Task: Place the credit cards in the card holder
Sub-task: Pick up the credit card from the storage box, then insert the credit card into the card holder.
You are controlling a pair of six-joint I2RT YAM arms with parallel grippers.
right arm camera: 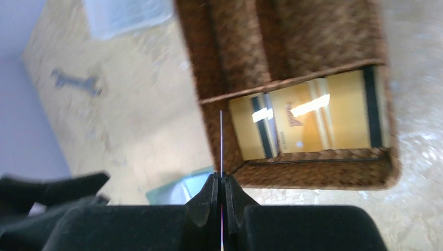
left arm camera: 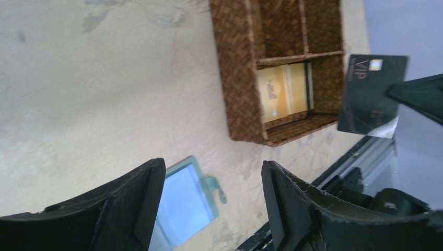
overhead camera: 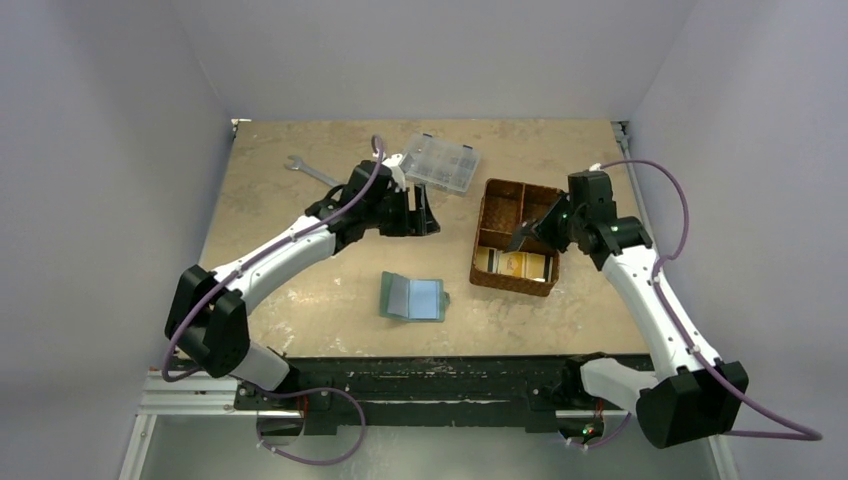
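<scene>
Reference: we place everything relative to the brown woven basket (overhead camera: pixel 481 232).
Right gripper (right arm camera: pixel 221 180): pinched shut on one dark card (left arm camera: pixel 372 94), which it holds on edge above the basket's middle. From its own wrist we see the card only as a thin line.
Left gripper (left arm camera: pixel 213 170): jaws wide with nothing between them, hovering to the left of the basket.
Remaining cards (overhead camera: pixel 515 265): gold ones lie flat in the basket's near compartment. We cannot count them.
Wallet (overhead camera: pixel 413 297): lies open on the table, left of the basket and nearer the arm bases, with its pale blue pockets up. We see no card in them.
Progress: we judge the task barely begun, with one card lifted and none stowed.
Left to do: carry the dark card to the wallet, slide it into a pocket, then do the same for the cards in the basket.
Bystanders: a clear box (overhead camera: pixel 441 162) and a wrench (overhead camera: pixel 308 170) lie beyond the basket, to its left.
</scene>
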